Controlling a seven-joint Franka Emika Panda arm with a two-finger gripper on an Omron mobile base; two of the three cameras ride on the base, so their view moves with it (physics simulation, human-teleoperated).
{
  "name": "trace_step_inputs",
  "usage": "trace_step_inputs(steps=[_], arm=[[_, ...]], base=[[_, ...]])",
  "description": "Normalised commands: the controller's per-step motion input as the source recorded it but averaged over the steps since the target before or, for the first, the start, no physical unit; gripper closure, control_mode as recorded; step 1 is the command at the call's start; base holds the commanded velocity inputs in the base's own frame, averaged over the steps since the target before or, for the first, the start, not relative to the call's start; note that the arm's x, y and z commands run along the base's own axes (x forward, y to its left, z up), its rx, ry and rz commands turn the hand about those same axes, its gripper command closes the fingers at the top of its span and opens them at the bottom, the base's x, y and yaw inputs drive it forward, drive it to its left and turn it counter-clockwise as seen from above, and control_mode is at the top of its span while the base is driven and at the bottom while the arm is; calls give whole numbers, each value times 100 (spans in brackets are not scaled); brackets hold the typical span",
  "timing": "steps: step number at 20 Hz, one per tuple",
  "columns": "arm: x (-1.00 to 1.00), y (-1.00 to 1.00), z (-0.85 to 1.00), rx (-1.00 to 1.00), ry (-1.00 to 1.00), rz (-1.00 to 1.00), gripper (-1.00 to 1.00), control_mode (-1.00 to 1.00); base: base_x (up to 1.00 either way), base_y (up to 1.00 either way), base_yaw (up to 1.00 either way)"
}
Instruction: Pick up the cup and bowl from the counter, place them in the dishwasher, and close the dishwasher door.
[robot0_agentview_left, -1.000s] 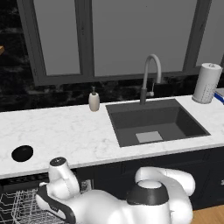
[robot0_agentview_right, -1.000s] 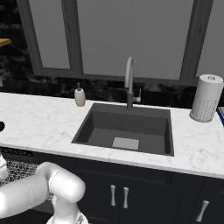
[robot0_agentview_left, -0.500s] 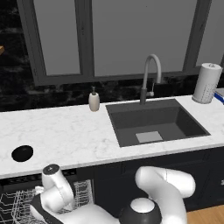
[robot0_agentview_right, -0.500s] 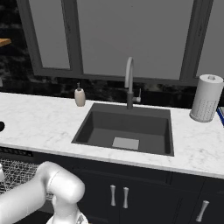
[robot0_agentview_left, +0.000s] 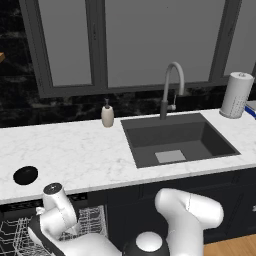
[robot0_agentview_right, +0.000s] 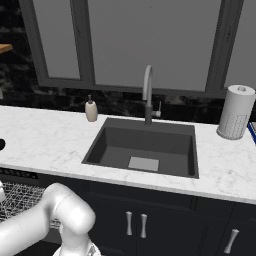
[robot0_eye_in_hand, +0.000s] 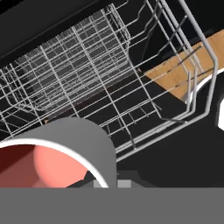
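White wire racks (robot0_eye_in_hand: 100, 74) fill upper frame; gripper pinching the cup (robot0_eye_in_hand: 65, 151) lower left, light, rigid, rim-held probably.

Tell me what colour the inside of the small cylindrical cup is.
Red-pink inside the grey cup, clearest in the hand view.
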Motion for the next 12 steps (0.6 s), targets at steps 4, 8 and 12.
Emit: trace_step_inputs(steps=[4, 8, 12], arm=[[11, 7, -40, 0, 0, 0, 100, -100], [0, 17, -80, 0, 0, 2, 100, -100], [0, 12, -79, 0, 0, 3, 100, -100]], base=[[0, 0, 0], [0, 0, 0], [0, 0, 0]])
